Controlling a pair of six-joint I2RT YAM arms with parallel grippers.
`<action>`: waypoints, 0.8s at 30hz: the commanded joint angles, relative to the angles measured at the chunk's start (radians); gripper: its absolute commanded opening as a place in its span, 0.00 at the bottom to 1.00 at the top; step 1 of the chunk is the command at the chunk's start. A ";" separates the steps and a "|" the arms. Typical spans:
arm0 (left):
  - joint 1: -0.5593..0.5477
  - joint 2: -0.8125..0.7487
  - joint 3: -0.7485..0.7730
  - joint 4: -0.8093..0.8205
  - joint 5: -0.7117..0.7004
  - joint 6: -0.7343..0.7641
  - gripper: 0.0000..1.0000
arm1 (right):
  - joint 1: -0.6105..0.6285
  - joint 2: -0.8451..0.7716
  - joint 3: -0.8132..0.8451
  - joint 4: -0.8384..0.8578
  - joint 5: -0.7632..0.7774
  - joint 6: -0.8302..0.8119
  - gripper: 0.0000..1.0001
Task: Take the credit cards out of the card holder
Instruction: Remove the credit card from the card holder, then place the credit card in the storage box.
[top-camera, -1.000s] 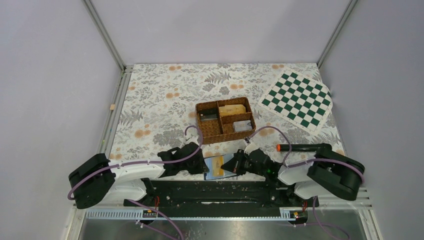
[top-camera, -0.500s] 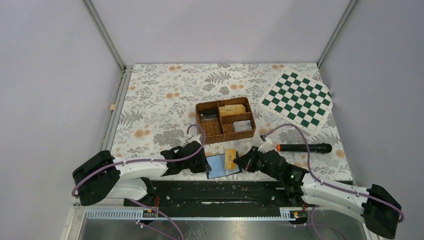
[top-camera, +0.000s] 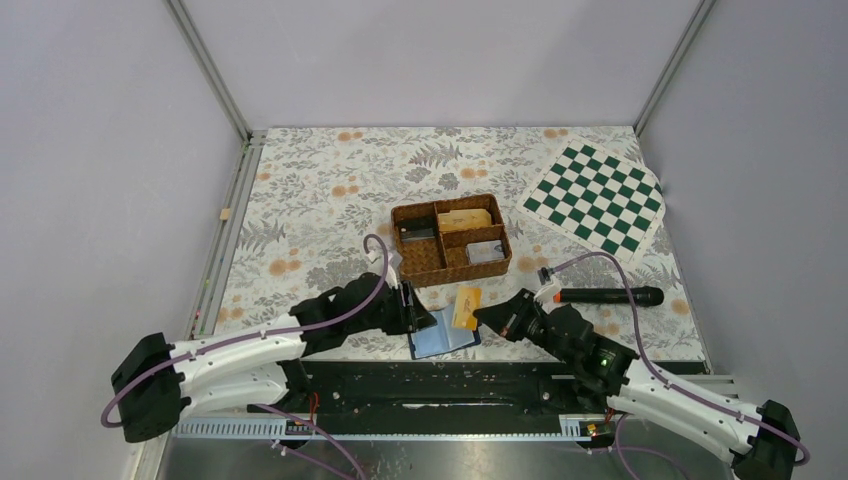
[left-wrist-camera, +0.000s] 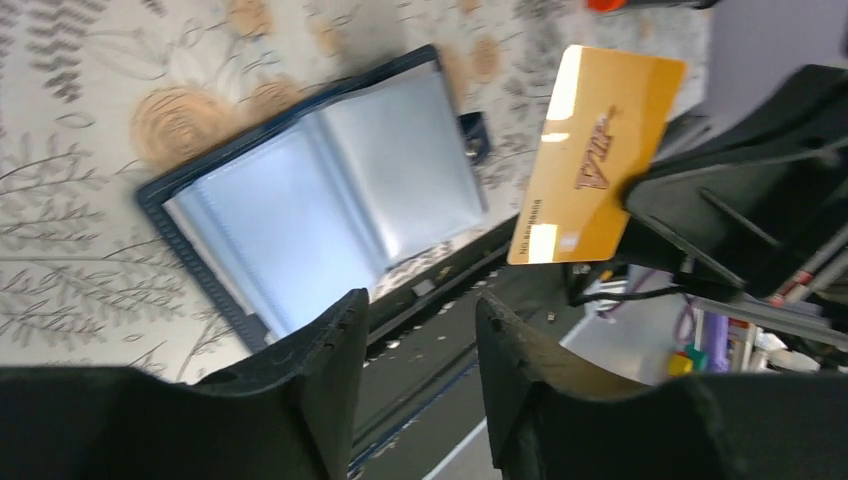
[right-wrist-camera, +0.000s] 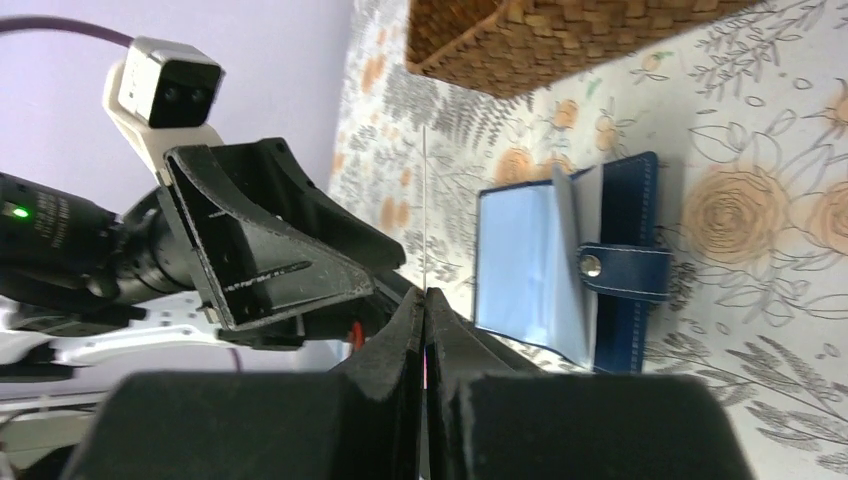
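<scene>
Table (top-camera: 300, 200): we see a floral cloth covering it, and everything in play sits near the edge by the arm bases.
Checkered mat (top-camera: 595, 200): it lies in the far right corner, well apart from the work.
Wicker tray (top-camera: 455, 272): it stands mid-table, just beyond the card holder, with flat items in three compartments. We judge it the drop-off for removed cards.
Black torch (top-camera: 610, 296): it lies to the right of the tray and plays no part.
Right gripper (right-wrist-camera: 425, 305): its fingers are pressed together on the gold card's edge, holding the card nearly flat and off the cloth so it can travel.
Left gripper (left-wrist-camera: 420, 305): its fingers are spread with nothing between them, just beside the holder's left edge, and we read that as getting ready to take the gold card.
Card holder (left-wrist-camera: 310, 200): it lies flat and open on the cloth between the two grippers, light blue pockets up. We cannot tell whether more cards sit inside.
Gold card (left-wrist-camera: 595, 150): it is clear of the pockets, above the holder's right side.
Snap tab (right-wrist-camera: 620, 270): it is folded over the holder's open edge.
</scene>
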 joint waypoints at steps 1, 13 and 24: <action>0.000 -0.046 0.022 0.160 0.071 -0.008 0.46 | -0.006 -0.058 0.035 0.018 0.056 0.094 0.00; 0.000 0.039 -0.061 0.579 0.164 -0.067 0.57 | -0.006 -0.038 -0.020 0.219 0.041 0.213 0.00; 0.005 0.084 -0.129 0.753 0.217 -0.155 0.00 | -0.006 -0.021 0.023 0.180 -0.097 -0.031 0.20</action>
